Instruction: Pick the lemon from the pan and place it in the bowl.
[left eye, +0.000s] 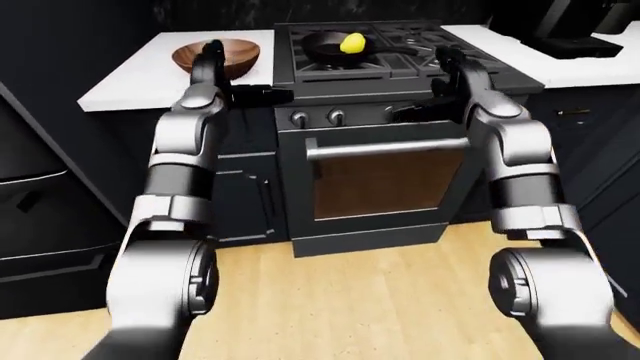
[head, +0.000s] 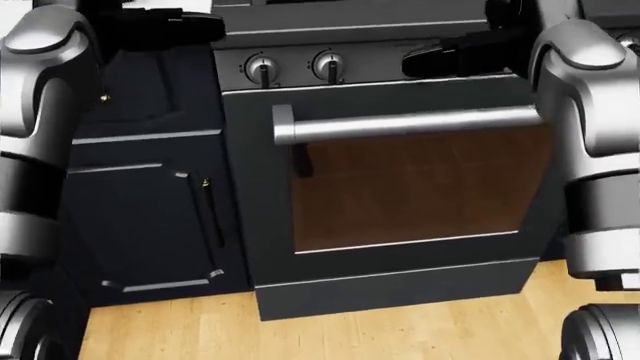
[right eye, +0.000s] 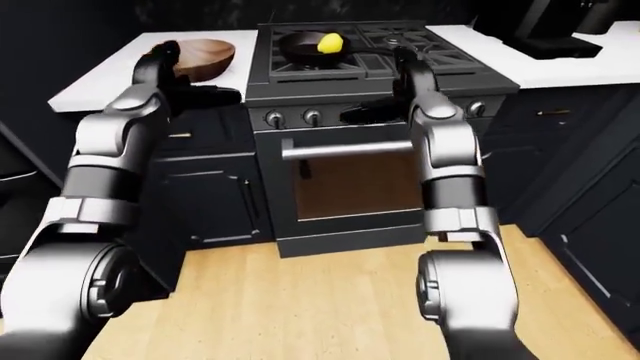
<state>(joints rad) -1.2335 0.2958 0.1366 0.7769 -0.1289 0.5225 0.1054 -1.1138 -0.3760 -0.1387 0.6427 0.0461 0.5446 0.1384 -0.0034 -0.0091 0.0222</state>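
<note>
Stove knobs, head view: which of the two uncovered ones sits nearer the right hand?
The right-hand knob of the pair: it lies closer to the right hand, whose dark fingers stretch toward it; the other knob lies further left.
</note>
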